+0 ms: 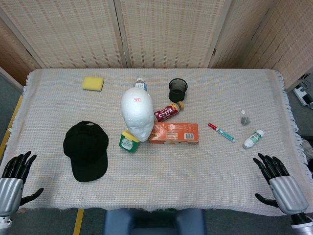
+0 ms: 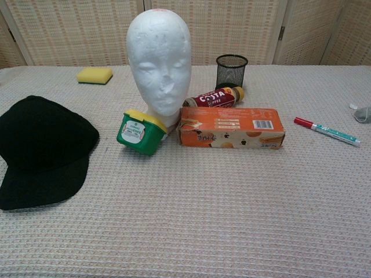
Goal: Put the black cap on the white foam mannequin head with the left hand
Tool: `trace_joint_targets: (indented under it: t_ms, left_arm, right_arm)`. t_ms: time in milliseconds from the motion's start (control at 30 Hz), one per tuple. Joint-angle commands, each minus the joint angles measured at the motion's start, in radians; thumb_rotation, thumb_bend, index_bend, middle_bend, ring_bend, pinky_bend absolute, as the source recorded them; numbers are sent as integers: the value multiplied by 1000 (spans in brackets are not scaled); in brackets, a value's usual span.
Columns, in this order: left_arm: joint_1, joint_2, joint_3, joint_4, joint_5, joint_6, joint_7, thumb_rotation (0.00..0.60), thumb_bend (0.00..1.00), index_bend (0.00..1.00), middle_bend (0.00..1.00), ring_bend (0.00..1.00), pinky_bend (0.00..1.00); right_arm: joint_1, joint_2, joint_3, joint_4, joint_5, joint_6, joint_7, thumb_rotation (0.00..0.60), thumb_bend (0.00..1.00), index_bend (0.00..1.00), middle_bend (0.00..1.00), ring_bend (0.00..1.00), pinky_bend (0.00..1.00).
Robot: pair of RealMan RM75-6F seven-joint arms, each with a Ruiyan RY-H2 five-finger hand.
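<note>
The black cap lies flat on the table's left side, brim toward the front edge. The white foam mannequin head stands upright at the table's middle, to the right of the cap, bare. My left hand hovers at the front left corner, fingers spread, holding nothing, well left of the cap. At the front right corner my right hand is also spread and holds nothing. Neither hand shows in the chest view.
A green yellow-lidded tub and an orange box touch the head's base. Behind it lie a Costa bottle, a black mesh cup and a water bottle. A yellow sponge, a marker and a small white bottle lie farther off.
</note>
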Motion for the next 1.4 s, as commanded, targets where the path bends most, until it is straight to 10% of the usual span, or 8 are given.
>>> trace_joint_targets:
  t_ms: [33, 300, 567, 667, 1400]
  left_arm:
    - [-3, -2, 8, -4, 1, -14, 7, 600, 58, 0, 64, 0, 125]
    - [-12, -74, 54, 25, 116, 18, -82, 600, 58, 63, 161, 34, 210]
    - [-44, -303, 66, 281, 249, 102, -187, 600, 70, 261, 871, 709, 758]
    - [-66, -379, 70, 394, 264, 76, -173, 600, 77, 315, 992, 844, 873]
    - [-132, -867, 50, 1133, 196, 166, -302, 600, 224, 420, 1000, 1000, 1000]
  right_arm:
    - [3, -2, 1, -1, 8, -8, -5, 600, 73, 0, 0, 0, 0]
    - [2, -8, 5, -11, 30, -18, -33, 600, 72, 0, 0, 0, 0]
    - [1, -10, 22, -26, 73, -25, -69, 600, 72, 0, 0, 0, 0]
    - [-2, -13, 27, -26, 86, -24, -79, 600, 72, 0, 0, 0, 0]
    - [-26, 49, 40, -62, 107, 21, -24, 600, 72, 0, 0, 0, 0]
